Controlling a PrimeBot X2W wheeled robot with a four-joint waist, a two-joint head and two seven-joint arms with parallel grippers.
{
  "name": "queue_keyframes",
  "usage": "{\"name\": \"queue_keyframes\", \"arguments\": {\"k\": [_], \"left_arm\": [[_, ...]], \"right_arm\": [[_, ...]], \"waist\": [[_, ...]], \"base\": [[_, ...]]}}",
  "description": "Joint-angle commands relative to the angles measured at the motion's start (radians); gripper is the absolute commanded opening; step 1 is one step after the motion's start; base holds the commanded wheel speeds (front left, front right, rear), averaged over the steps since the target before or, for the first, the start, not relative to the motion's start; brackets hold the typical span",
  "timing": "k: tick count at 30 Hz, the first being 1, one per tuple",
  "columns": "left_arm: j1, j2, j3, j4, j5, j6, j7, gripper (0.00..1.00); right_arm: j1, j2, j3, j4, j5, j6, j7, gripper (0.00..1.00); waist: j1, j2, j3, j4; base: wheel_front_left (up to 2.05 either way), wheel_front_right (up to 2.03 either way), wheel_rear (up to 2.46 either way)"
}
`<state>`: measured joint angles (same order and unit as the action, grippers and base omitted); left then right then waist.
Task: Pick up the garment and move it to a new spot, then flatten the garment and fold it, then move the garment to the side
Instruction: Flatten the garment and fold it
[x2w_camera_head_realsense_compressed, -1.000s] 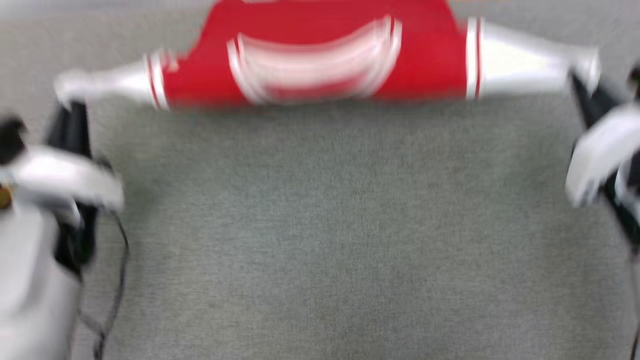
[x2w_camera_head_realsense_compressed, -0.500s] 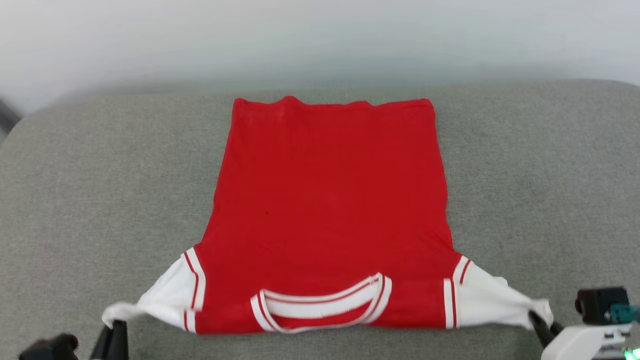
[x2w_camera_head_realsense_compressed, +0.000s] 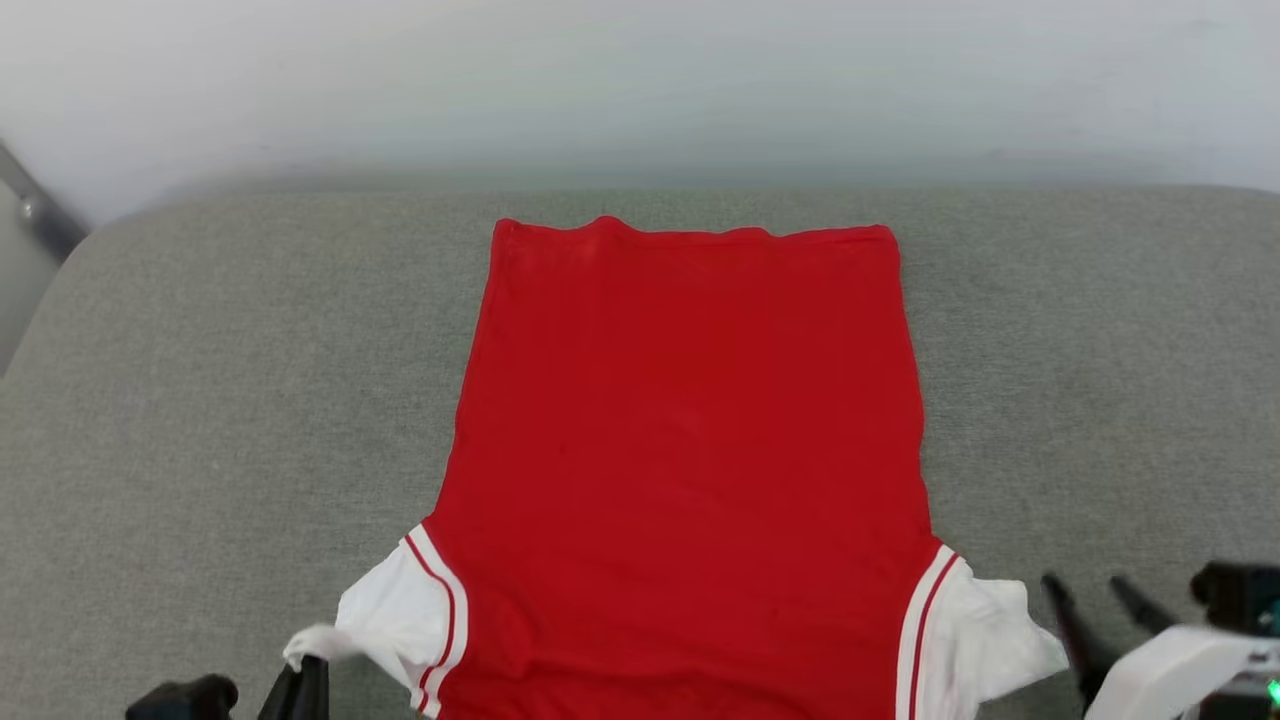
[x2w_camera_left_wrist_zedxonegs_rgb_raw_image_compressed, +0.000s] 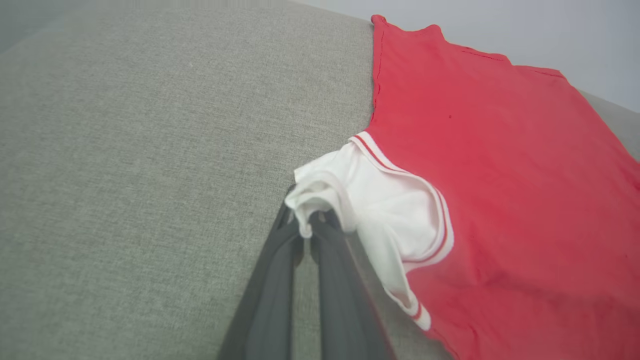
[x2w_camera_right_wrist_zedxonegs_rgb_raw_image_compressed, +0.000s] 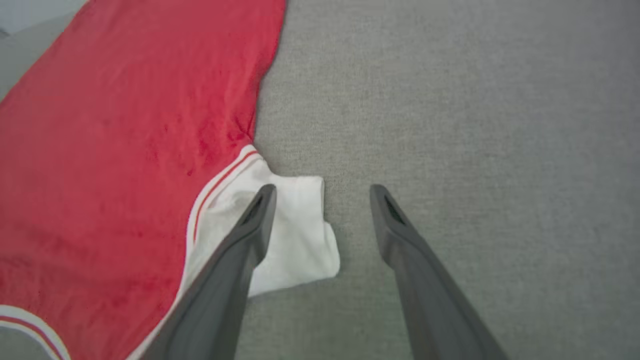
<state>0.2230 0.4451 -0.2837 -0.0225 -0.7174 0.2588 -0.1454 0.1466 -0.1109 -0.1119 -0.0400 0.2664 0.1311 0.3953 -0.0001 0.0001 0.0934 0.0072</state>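
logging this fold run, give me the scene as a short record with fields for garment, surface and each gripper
garment: red jersey shirt, plain red side up, spread flat, sleeve end nearest the robot
sleeves: white with red stripes; left sleeve bunched at its tip, right sleeve lying loose
surface: grey fabric cushion
left gripper: shut on the left sleeve's tip
right gripper: open, holding nothing, one finger over the right sleeve
fold: not yet begun

garment (x2w_camera_head_realsense_compressed: 690, 450): neckline end cut off at head view's bottom edge | left sleeve (x2w_camera_left_wrist_zedxonegs_rgb_raw_image_compressed: 385, 200): tip hidden between left jaws
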Motion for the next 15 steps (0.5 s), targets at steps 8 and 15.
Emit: {"name": "queue_keyframes", "arguments": {"k": [8,15], "left_arm": [[-0.153,-0.011,-0.034,-0.057,0.054,-0.02,-0.015,0.0],[-0.285,-0.033,-0.056,-0.093,0.087,-0.051,-0.043,0.0]], "right_arm": [[-0.369,-0.014,-0.08,0.165,-0.023,-0.001,-0.153,1.0],[-0.749,-0.063,-0.092,0.38,-0.064,-0.001,-0.121,1.0]], "waist": [[0.0001,-0.0001,0.119,0.051],[0.0001,-0.0001,0.277,0.129]], "base": [[0.0,0.0,0.0],[0.0,0.0,0.0]]}}
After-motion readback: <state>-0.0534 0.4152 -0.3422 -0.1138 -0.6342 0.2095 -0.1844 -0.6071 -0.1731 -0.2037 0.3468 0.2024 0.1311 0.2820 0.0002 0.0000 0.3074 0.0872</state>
